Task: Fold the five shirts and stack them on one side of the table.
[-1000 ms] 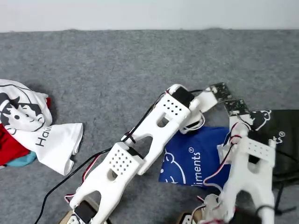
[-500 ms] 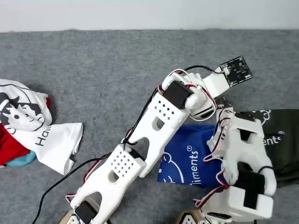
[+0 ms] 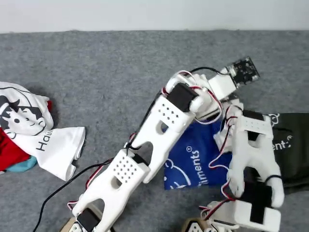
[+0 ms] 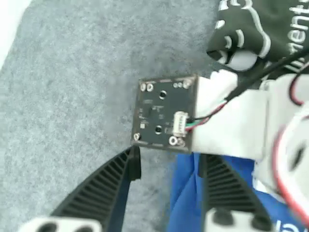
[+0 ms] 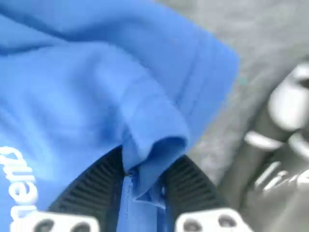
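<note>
While the limp blue fabric shirt (image 3: 193, 162) lies at five o'clock, right gripper (image 5: 147, 166) pinches its bunched edge; left gripper (image 4: 168, 159) gapes empty. Light cloth, probably sags; take hems.

Table (image 3: 96, 72), blue shirt (image 3: 188, 164), black shirt (image 3: 292, 130), white shirt (image 3: 53, 145)

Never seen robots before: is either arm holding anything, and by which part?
The right end effector pinches the blue shirt by a folded edge; the left end effector holds nothing.
</note>
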Tool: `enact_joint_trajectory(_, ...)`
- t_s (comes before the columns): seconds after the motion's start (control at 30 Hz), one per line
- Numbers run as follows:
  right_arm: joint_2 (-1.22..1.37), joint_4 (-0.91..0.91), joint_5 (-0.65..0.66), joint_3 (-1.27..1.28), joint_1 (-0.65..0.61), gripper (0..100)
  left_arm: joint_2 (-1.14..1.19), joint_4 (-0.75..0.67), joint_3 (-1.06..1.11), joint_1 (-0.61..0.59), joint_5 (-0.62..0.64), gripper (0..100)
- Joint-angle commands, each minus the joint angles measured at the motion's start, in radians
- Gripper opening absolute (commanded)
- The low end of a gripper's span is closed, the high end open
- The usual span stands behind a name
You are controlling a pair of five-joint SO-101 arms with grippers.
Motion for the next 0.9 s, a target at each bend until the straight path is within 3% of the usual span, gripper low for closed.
enact_joint_trajectory(0.0, -0.093, -0.076, -0.049, -0.129, -0.027, 1.0, -0.058, 0.021, -0.062, -0.029, 0.008, 20)
enact_joint_trajectory(0.13, -0.051, -0.242, -0.112, -0.19, -0.007, 1.0, -0.058, 0.021, -0.062, -0.092, 0.009, 20)
enact_joint_trajectory(0.23, 0.005, -0.321, -0.247, -0.245, 0.05, 0.9, -0.058, 0.021, -0.062, -0.12, 0.009, 20)
enact_joint_trajectory(0.37, 0.042, -0.242, -0.509, -0.353, 0.183, 0.9, -0.054, 0.021, -0.061, -0.121, 0.009, 20)
enact_joint_trajectory(0.47, 0.042, -0.168, -0.629, -0.4, 0.32, 0.9, -0.051, 0.021, -0.061, -0.12, 0.009, 20)
enact_joint_trajectory(0.63, 0.05, -0.096, -0.663, -0.368, 0.529, 0.9, -0.051, 0.021, -0.059, -0.117, 0.009, 20)
enact_joint_trajectory(0.87, 0.05, -0.108, -0.671, -0.222, 0.67, 0.9, -0.051, 0.021, -0.059, -0.115, 0.009, 20)
